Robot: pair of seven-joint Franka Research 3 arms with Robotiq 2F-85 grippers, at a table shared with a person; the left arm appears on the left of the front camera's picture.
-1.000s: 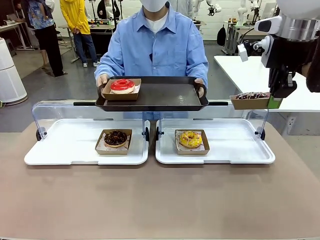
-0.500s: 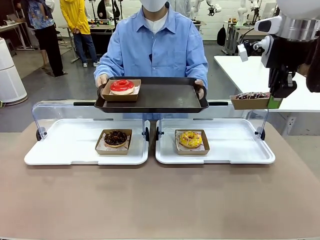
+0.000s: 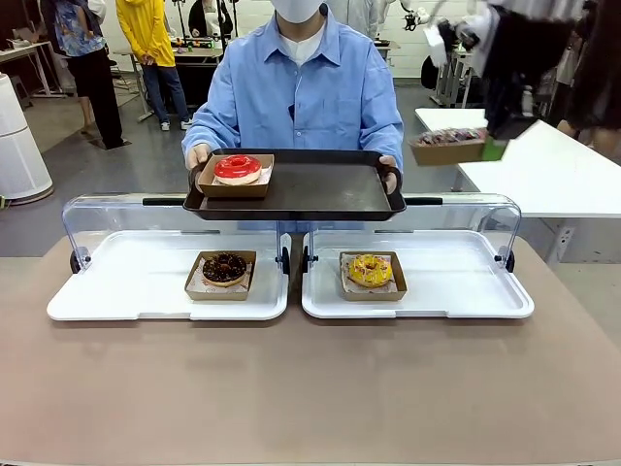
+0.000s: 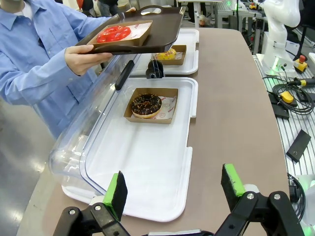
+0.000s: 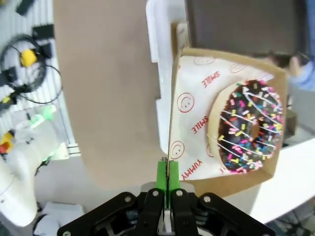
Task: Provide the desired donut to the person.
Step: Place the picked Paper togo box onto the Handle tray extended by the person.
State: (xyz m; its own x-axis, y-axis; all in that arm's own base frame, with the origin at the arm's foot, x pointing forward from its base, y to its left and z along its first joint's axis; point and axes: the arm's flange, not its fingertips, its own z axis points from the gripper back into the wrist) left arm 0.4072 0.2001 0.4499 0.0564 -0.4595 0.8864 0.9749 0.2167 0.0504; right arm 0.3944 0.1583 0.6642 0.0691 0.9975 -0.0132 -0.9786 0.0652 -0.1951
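- Right wrist view: right gripper [image 5: 168, 178] pinched a cardboard tray's [image 5: 173, 105] wall; inside lay a chocolate sprinkled donut [image 5: 250, 127], aloft beside the person's black tray [image 3: 310, 189].
- Left gripper [image 4: 173, 189] gaped wide.

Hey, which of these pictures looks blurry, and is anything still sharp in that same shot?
Front view: the right gripper and the boxed chocolate donut it holds are smeared by motion blur, while the black tray and the yellow donut are crisp. Left wrist view: sharp, with wide-angle bending at the edges. Right wrist view: the sprinkled donut is clear; the background is soft.
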